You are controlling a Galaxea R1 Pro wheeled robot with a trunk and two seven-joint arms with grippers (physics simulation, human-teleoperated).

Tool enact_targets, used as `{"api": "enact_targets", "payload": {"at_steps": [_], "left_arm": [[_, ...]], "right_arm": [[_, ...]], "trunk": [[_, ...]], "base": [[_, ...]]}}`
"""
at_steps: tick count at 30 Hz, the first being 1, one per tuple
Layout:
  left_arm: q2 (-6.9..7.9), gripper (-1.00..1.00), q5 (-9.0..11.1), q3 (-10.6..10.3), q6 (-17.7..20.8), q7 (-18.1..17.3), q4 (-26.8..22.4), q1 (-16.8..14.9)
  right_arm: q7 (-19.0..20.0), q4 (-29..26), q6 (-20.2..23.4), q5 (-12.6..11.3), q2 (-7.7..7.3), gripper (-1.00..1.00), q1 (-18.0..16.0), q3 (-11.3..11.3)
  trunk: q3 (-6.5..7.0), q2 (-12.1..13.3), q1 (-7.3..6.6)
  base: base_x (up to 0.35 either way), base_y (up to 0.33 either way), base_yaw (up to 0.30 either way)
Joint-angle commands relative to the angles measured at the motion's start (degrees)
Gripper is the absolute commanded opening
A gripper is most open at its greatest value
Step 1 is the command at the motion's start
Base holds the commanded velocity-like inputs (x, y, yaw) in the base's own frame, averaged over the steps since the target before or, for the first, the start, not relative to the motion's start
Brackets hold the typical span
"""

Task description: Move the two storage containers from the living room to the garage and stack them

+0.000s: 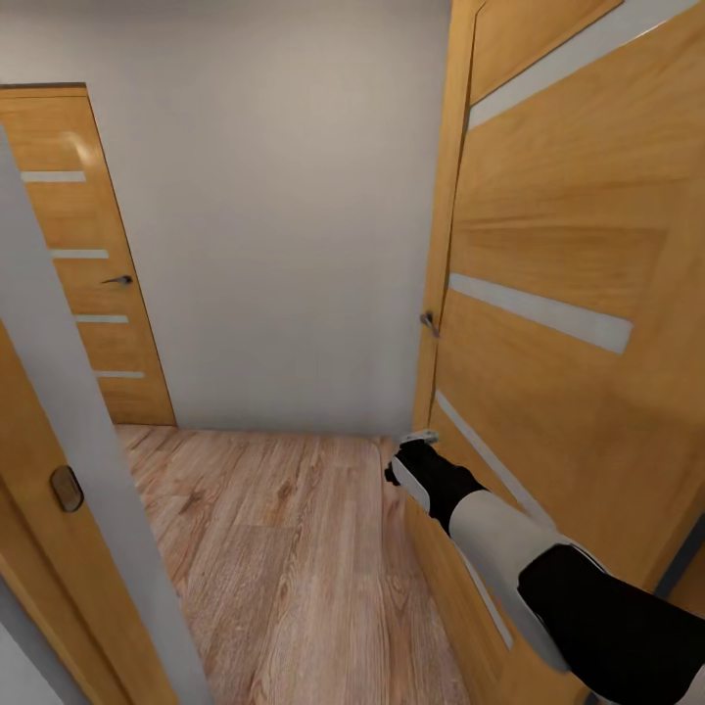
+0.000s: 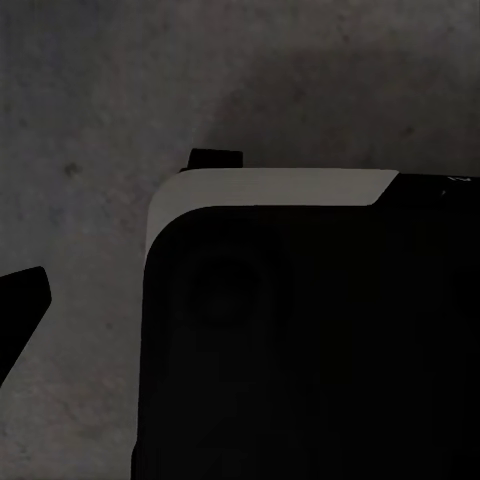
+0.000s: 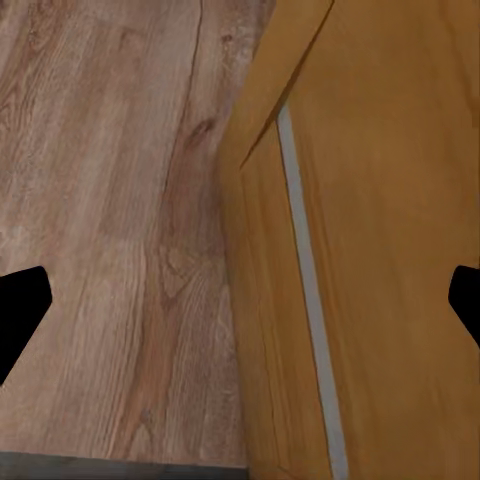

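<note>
The two storage containers are out of view. My right arm (image 1: 490, 529) reaches forward low down, with its wrist end close against the bottom of a wooden door (image 1: 568, 294). In the right wrist view my right gripper (image 3: 240, 310) is open, with nothing between its black fingertips (image 3: 20, 315), above wood planks and the door's lower edge (image 3: 350, 250). In the left wrist view one fingertip (image 2: 20, 300) of my left gripper (image 2: 240, 310) sits far out to the side over a dark grey mottled surface (image 2: 100, 90). A black and white part of the robot (image 2: 300, 330) covers the other side.
I stand in a narrow hallway with a light wood-plank floor (image 1: 284, 548). The open door on the right has a handle (image 1: 428, 323). A closed wooden door (image 1: 88, 264) stands at the back left beside a white wall (image 1: 284, 215). A wooden door frame (image 1: 59, 392) is close at the left.
</note>
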Motion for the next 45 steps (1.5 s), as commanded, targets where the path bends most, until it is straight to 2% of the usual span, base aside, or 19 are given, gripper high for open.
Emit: {"api": "enact_targets", "payload": {"at_steps": [1,4,10,20,21,23,24,37,45], "left_arm": [[-0.01,1.0,0.3,0.0,-0.1,0.1,0.0,0.0],[-0.01,1.0,0.3,0.0,-0.1,0.1,0.0,0.0],[-0.01,1.0,0.3,0.0,-0.1,0.1,0.0,0.0],[-0.01,1.0,0.3,0.0,-0.1,0.1,-0.1,0.0],[-0.01,1.0,0.4,0.0,-0.1,0.1,-0.1,0.0],[-0.01,1.0,0.4,0.0,-0.1,0.1,-0.2,0.0],[-0.01,1.0,0.5,0.0,-0.1,-0.1,-0.3,0.0],[-0.01,1.0,0.3,0.0,-0.1,0.0,-0.3,0.0],[-0.03,1.0,0.4,0.1,-0.1,0.1,-0.4,0.0]], "right_arm": [[-0.2,0.0,0.0,-0.6,0.0,1.0,0.2,0.4],[0.3,0.0,-0.3,-0.6,0.0,1.0,0.5,0.4],[1.5,0.0,-0.5,-0.6,0.0,1.0,3.7,0.4],[6.0,1.0,-0.9,-0.3,0.0,1.0,4.3,0.4],[6.0,1.0,-5.4,0.0,0.0,1.0,9.3,0.5],[6.1,1.0,-6.1,0.0,0.0,1.0,10.4,0.5],[7.9,1.0,-6.6,0.0,0.0,1.0,11.5,0.5],[9.0,1.0,-6.6,0.1,0.0,1.0,11.6,0.6],[8.9,1.0,-6.7,0.2,0.0,1.0,11.6,0.7]], "trunk": [[-0.06,0.0,0.0],[-0.06,0.0,0.0],[-0.06,0.0,0.0],[-0.06,0.0,0.0],[-0.06,0.0,0.0],[-0.06,0.0,0.0],[-0.06,0.0,0.0],[-0.06,0.0,0.0],[-0.06,0.0,0.0]], "base": [[0.0,0.0,0.0],[0.0,0.0,0.0],[0.0,0.0,0.0],[0.0,0.0,0.0],[0.0,0.0,0.0],[0.0,0.0,0.0],[0.0,0.0,0.0],[0.191,0.0,0.0],[0.043,0.0,0.0]]}}
